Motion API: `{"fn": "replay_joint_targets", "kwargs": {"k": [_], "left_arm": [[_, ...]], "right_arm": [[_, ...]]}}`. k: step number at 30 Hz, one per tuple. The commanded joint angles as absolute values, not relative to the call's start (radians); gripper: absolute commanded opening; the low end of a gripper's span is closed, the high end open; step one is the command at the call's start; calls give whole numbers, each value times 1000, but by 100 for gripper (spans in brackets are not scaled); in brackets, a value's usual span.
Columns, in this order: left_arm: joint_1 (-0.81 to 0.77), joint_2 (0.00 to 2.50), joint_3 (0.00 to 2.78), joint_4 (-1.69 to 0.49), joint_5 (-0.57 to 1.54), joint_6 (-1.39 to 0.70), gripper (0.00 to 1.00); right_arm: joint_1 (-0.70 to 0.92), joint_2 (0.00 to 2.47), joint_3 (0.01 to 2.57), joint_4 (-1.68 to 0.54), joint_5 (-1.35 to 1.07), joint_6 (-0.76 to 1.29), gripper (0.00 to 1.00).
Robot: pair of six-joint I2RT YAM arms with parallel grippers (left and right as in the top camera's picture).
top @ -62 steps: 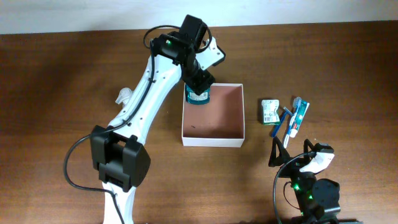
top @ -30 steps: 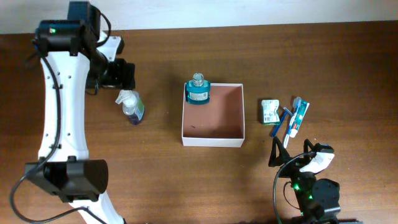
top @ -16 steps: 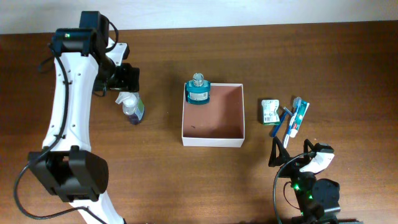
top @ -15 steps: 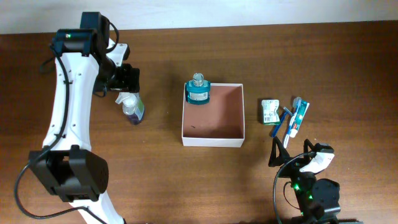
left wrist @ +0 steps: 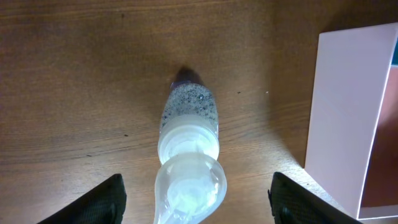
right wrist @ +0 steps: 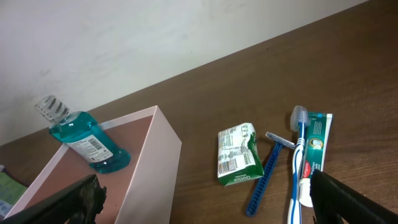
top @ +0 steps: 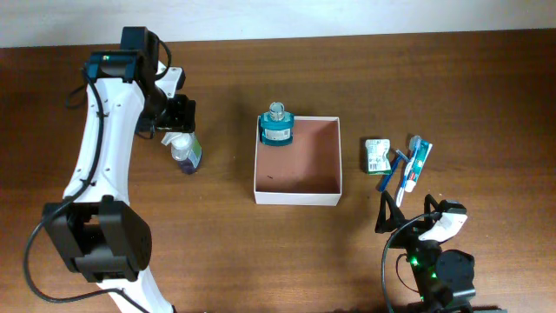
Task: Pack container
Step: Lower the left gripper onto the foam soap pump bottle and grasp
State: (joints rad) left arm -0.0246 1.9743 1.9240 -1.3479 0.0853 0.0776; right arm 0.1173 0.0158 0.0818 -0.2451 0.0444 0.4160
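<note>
The container [top: 298,191] is a square white-walled box with a reddish-brown inside at the table's middle. A teal mouthwash bottle [top: 277,128] stands in its far left corner and shows in the right wrist view [right wrist: 84,140]. A clear pump bottle with purple liquid [top: 185,150] stands on the table left of the box. My left gripper [top: 176,121] is open just above its pump end, with the bottle [left wrist: 188,146] between the fingers [left wrist: 196,202]. My right gripper [right wrist: 202,205] is open and empty near the front right. The container wall [left wrist: 348,112] shows at the right of the left wrist view.
Right of the box lie a green sachet [top: 376,155], a blue razor [top: 393,171], a toothbrush [top: 408,169] and a toothpaste tube [top: 418,165]. They also show in the right wrist view, the sachet [right wrist: 236,154] nearest the box.
The left arm left the mouthwash bottle standing in the box, swung far left, then came in over the pump bottle. The right arm has not moved.
</note>
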Motion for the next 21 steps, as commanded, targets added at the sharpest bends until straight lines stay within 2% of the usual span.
{"fn": "replay_joint_targets", "kwargs": {"k": [1, 9, 14, 21], "left_arm": [[-19, 1978, 1903, -1336, 78, 76, 72], [-19, 1979, 1847, -1287, 78, 76, 71], [-19, 1980, 1847, -1286, 78, 76, 62], [-19, 1981, 1824, -1264, 78, 76, 61]], "right_arm": [[111, 6, 76, -250, 57, 417, 98], [111, 6, 76, -250, 57, 417, 98], [111, 6, 76, -250, 57, 417, 98], [111, 6, 76, -250, 57, 417, 98]]}}
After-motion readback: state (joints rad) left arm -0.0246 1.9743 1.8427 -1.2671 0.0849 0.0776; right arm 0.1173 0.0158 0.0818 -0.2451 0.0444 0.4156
